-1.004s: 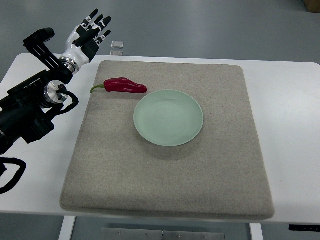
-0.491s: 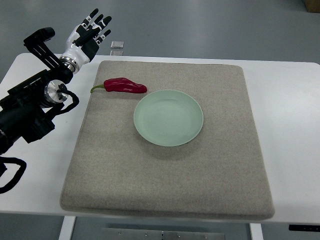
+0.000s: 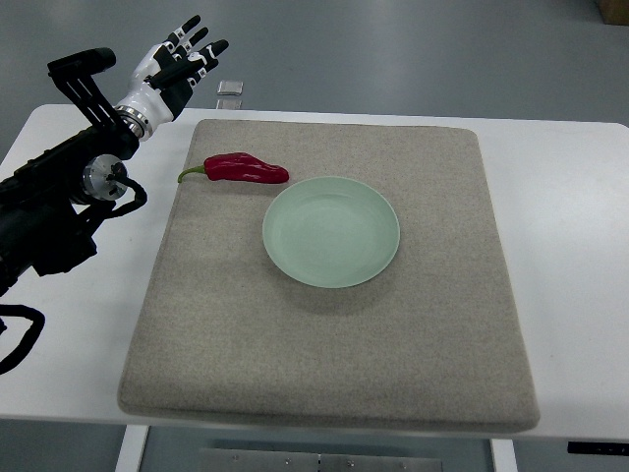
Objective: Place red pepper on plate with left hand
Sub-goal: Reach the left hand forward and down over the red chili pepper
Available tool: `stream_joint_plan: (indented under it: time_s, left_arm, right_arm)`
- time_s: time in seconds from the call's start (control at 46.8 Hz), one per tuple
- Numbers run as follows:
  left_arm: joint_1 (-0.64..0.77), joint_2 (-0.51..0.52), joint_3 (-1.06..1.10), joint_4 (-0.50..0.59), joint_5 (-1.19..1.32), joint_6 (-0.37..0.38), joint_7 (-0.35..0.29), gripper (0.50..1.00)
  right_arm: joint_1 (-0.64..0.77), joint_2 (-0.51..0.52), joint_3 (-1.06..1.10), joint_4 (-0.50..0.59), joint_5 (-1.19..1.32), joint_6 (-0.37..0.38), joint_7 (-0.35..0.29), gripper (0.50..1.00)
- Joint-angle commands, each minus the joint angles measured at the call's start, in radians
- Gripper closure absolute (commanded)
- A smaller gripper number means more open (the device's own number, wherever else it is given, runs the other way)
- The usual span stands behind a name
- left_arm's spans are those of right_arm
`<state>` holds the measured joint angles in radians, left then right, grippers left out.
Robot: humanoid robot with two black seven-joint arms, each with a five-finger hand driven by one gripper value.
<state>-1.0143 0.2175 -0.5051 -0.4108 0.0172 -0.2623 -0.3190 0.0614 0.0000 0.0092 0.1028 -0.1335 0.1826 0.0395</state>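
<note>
White table [image 3: 580, 256] carries a grey mat [image 3: 324, 344]. Pale green plate [image 3: 331, 231] sits mid-mat, empty. Red pepper [image 3: 244, 169] lies just beyond its far-left rim, path unobstructed. Left hand [image 3: 175, 67], fingers spread, hovers past the mat's far-left corner, near a small clear object [image 3: 230, 89].

White table [image 3: 570, 246]; grey mat [image 3: 324, 354] lying on it.
</note>
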Motion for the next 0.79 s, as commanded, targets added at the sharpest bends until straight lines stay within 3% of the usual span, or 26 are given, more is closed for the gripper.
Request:
stream_joint_plan:
  time_s: [0.0,0.769]
  left_arm:
    - [0.002,-0.001,0.0,-0.01,0.099,0.0,0.002,0.519]
    - [-0.061,0.002,0.063,-0.017,0.905,0.0,0.002,0.514]
  right_arm:
    - [0.0,0.0,0.0,0.0,0.0,0.0,0.0,0.57]
    - [0.0,0.0,0.0,0.0,0.0,0.0,-0.001,0.572]
